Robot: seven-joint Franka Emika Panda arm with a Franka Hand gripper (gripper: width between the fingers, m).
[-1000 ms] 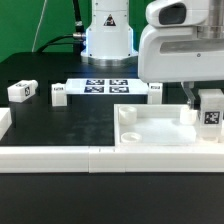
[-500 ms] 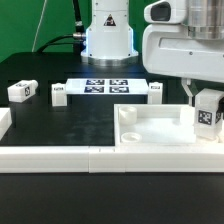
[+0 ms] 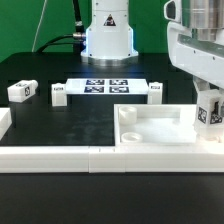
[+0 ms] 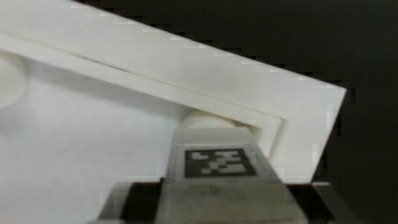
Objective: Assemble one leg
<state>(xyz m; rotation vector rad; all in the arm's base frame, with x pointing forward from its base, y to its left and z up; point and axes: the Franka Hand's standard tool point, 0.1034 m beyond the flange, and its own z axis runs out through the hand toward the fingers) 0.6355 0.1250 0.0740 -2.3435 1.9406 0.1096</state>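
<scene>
Holding the leg (image 3: 210, 112) upright, you are gripping it in the jaws, which are closed narrow on its two sides, with its tagged face turned toward the exterior camera. One relation is deciding the coming move: the leg is sitting right between the jaws with its long axis running vertical, and it is standing in the near corner of the tray (image 3: 150, 128) on the exterior view's right. From the wrist camera you are seeing the leg (image 4: 217, 160) just inside the tray's raised rim (image 4: 267, 95), close to where the two walls are meeting. Any corner hole is hiding beneath the leg, so you cannot tell how deep the foot is sitting in it. I am judging that letting go and turning back for another twist is what this is calling for. The arm (image 3: 195, 40) is standing over that end of the tray, its wrist pointing straight down at the bench (image 3: 70, 125). The marker board (image 3: 108, 86) is lying well apart, behind the tray
</scene>
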